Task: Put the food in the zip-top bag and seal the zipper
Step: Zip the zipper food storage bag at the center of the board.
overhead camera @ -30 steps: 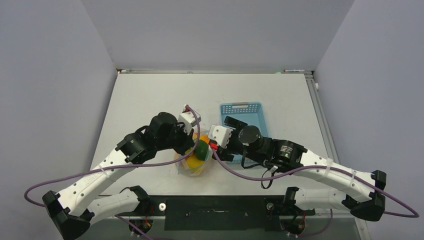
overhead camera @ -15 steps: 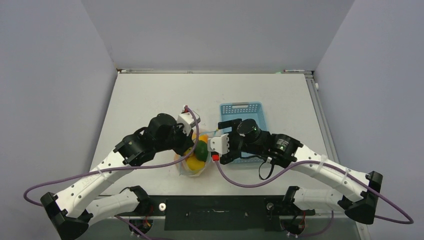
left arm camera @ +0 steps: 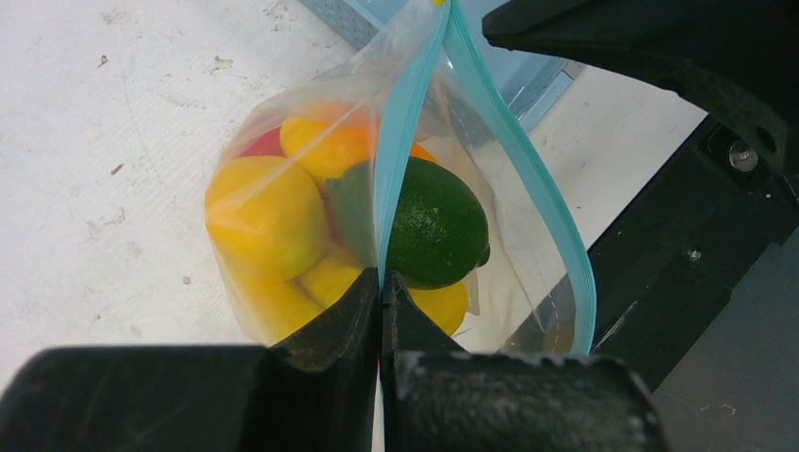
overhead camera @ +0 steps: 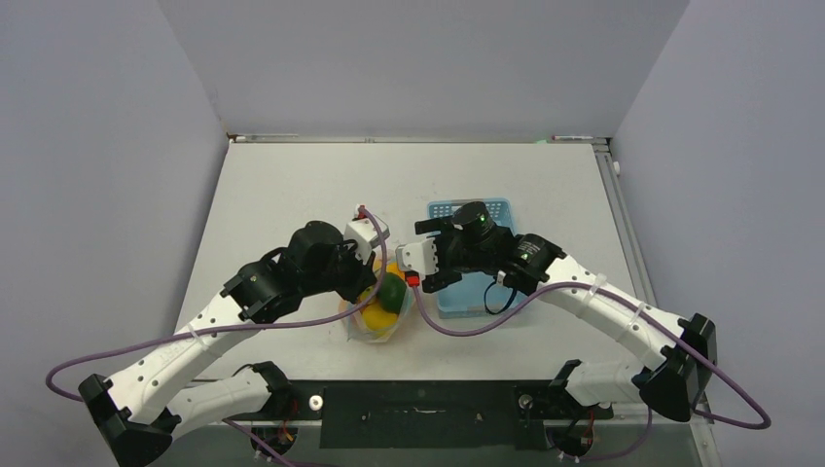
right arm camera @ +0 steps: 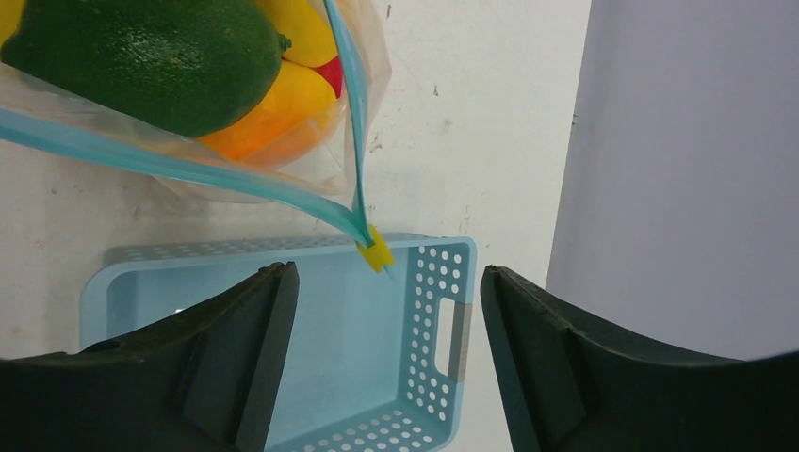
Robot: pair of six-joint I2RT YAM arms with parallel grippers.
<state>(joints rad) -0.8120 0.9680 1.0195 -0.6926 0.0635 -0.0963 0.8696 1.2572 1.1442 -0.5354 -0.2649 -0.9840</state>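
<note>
- The left gripper [left arm camera: 381,282] has its fingers pressed together, pinching one side of the teal zipper [left arm camera: 400,141]. That strip runs straight ahead from the fingertips.
- The zip-top bag [left arm camera: 513,235] spreads out just beyond those fingertips. Its mouth is open: the zipper's other side bows away to the right of the pinch.
- The food is inside the bag. A green lime [left arm camera: 438,221] sits just ahead and right of the pinched strip, and a yellow lemon [left arm camera: 264,217] sits ahead and left. An orange [left arm camera: 325,146] lies farther on, with a sliver of red apple [left arm camera: 264,144] beside it.
- The right gripper [right arm camera: 386,282] has its fingers spread wide and holds nothing.
- The yellow tab [right arm camera: 377,252] where the zipper's two sides meet sits in the gap, just ahead of the right fingertips and touching neither.
- A light-blue basket [right arm camera: 433,282] lies below the right fingers on the white table [right arm camera: 471,113].
- From the right fingers, the filled bag lies ahead and to the left.
</note>
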